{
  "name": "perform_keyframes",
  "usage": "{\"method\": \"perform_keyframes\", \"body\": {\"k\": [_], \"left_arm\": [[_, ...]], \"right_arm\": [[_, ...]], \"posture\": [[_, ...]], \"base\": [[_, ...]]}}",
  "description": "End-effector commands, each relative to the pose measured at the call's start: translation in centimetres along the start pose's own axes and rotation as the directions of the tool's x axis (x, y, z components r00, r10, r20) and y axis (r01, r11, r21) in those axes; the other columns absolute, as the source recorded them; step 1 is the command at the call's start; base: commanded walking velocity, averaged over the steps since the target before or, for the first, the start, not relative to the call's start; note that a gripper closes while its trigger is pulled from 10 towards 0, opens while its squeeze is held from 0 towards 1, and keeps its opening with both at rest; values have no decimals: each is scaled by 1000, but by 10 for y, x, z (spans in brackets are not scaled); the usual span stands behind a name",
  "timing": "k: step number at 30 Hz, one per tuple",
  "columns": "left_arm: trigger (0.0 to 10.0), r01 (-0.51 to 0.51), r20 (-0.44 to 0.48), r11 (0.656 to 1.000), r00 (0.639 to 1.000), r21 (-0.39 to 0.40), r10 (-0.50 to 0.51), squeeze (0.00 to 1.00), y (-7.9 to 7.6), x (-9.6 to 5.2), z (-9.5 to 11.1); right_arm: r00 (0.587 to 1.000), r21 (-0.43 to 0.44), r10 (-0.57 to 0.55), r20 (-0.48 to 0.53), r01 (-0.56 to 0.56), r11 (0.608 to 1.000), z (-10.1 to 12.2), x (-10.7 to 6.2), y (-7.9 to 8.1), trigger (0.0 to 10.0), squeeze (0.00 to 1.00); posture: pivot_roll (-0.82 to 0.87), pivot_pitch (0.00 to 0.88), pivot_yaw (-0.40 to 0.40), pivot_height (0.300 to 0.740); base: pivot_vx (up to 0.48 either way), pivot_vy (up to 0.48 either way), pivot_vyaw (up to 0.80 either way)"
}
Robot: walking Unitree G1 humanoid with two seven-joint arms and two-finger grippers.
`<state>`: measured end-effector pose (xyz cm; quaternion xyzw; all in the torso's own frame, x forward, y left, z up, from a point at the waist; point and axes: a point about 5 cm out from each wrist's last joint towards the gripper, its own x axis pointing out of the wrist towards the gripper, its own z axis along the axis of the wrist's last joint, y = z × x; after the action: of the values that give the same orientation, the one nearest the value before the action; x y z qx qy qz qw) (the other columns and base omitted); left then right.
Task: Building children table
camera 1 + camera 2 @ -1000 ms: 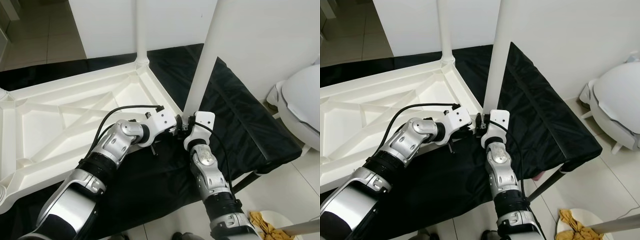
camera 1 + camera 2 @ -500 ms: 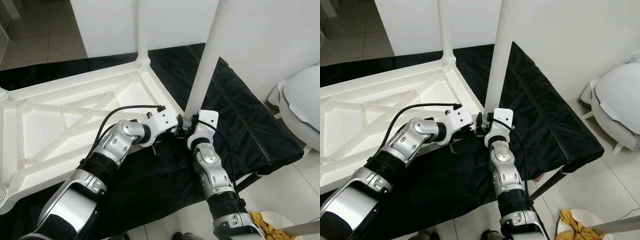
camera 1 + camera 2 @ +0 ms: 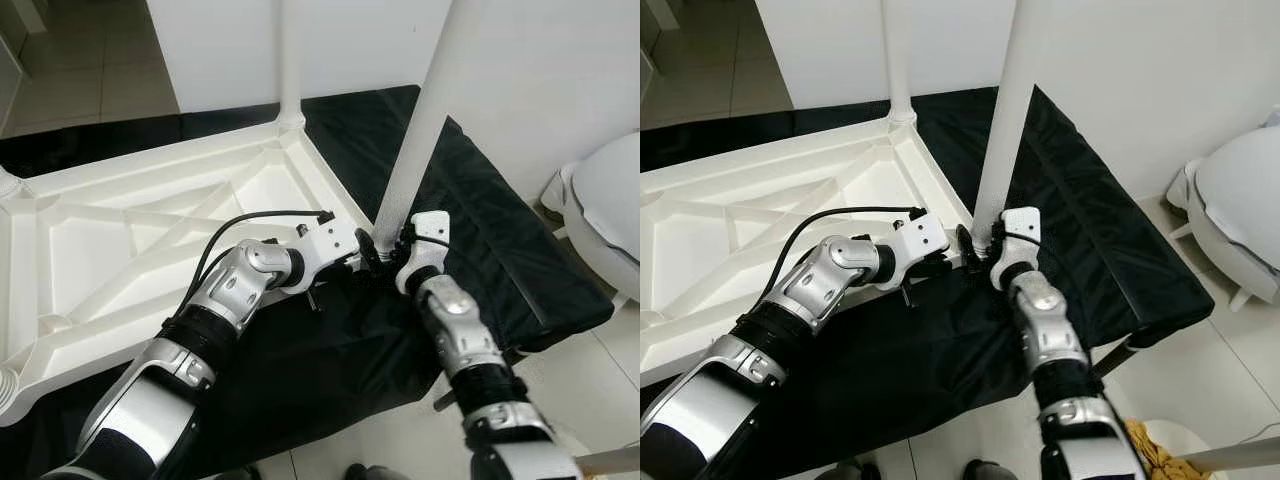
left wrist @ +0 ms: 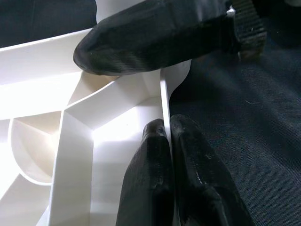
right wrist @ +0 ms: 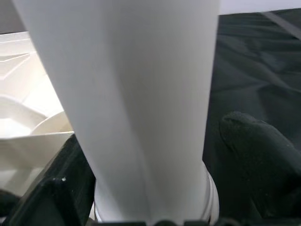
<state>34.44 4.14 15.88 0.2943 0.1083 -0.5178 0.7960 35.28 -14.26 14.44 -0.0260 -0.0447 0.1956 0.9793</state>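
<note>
You have the white tabletop [image 3: 130, 250] lying upside down on a black cloth [image 3: 490, 240], ribbed underside up, with two white legs standing from it: a far leg [image 3: 290, 60] seated in the far right corner socket, and a near leg [image 3: 415, 130] rising from the near right corner. Both grippers are at work at that near corner. Your right gripper [image 5: 155, 197] has its two black fingers spread to either side of the near leg just above its base collar; whether they press on it cannot be told from the pictures. Your left gripper [image 4: 164, 141] is pinched onto the thin white rim of the tabletop beside that socket, fingers closed either side of the rim wall, apparently steadying the top. Judged from this, two legs are up, though whether the near one is fully home cannot be confirmed. On the left side, a socket [image 3: 8, 185] at the far corner stands without a leg, and the near left corner [image 3: 8, 385] looks bare too, so roughly half remains, plus turning the table upright.
</note>
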Motion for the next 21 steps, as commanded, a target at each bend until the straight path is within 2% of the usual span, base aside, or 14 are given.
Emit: {"method": "perform_keyframes", "body": {"k": [1,4,10,11,12,13,14,15,16,21], "left_arm": [[10000,-24,-93,1000,995,-3,24,0,-1,-2,-20],[10000,-26,-93,1000,995,0,26,0,0,-3,-19],[10000,-26,-96,1000,995,1,26,0,1,-5,-20],[10000,-26,-97,1000,995,2,27,0,1,-5,-20],[10000,-27,-97,1000,995,3,27,0,1,-5,-20],[10000,-26,-97,1000,995,3,27,0,1,-5,-20],[10000,-26,-97,1000,995,3,27,0,1,-5,-20],[10000,-27,-98,1000,995,3,28,0,1,-6,-20],[10000,-30,-98,1000,995,2,30,0,2,-6,-20],[10000,-34,-99,999,995,0,34,0,3,-7,-20]], "right_arm": [[1000,1,0,24,-1,1000,3,-2,-9,10000,0],[993,4,114,15,-114,994,1,2,-9,10000,0],[982,13,191,-2,-191,982,0,7,-13,10000,0],[978,14,208,-10,-208,978,0,7,-13,6941,0],[975,15,222,-14,-222,975,-1,8,-14,6941,0],[972,19,232,-21,-232,973,-2,8,-15,3922,0],[972,19,232,-21,-232,973,-2,8,-15,3922,0],[971,24,240,-24,-239,971,-3,8,-15,745,0],[964,32,265,-32,-264,964,-5,6,-16,0,0],[949,43,312,-54,-310,950,-11,2,-15,0,0]], "posture": [[-56,66,7,740],[-47,60,9,740],[-35,61,17,740],[-35,62,17,740],[-35,62,17,740],[-35,62,17,740],[-35,62,17,740],[-31,66,18,740],[-28,71,18,740],[-31,74,20,740]], "base": [[0,0,0],[0,0,0],[0,0,0],[0,0,0],[0,0,0],[0,0,0],[0,0,0],[0,0,0],[0,0,0],[0,0,0]]}}
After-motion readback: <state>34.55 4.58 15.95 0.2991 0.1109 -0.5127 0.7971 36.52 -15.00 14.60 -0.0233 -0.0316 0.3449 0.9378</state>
